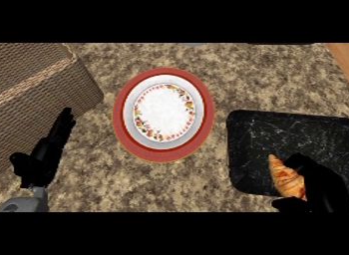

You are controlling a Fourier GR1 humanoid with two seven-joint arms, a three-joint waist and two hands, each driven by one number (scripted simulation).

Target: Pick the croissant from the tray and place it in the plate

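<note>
Forearm, grey (pixel 21 204): lower left corner of the view, nearest item on that side. Black right hand (pixel 319 188): lower right edge, equally near, fingers and thumb curled round the near end of the golden-brown flaky croissant (pixel 284 175), pinching it between them. Croissant position: over the near left part of the black, white-veined rectangular tray (pixel 310 130); whether it rests on the tray's surface or is raised off it cannot be told. Croissant long axis: runs near to far, leaning slightly left; the free tapered tip points away from the robot and a little toward the plate side, while the near end is hidden inside the hand. Black left hand (pixel 46 149): just beyond the forearm, fingers straight and held together, pointing away, thumb out to the left, holding nothing, just beside the basket's near right face. Round white plate with a floral band and a broad red outer rim (pixel 120 117): middle of the view, left of the tray and farther off, apart from it; only a strip of speckled beige-brown granite counter (pixel 244 74) lies between the tray's left edge and the red rim. Boxy brown woven wicker basket (pixel 26 94): far left, well apart from the tray. Orange-brown wooden strip (pixel 348 60): far right corner, beyond the tray.
</note>
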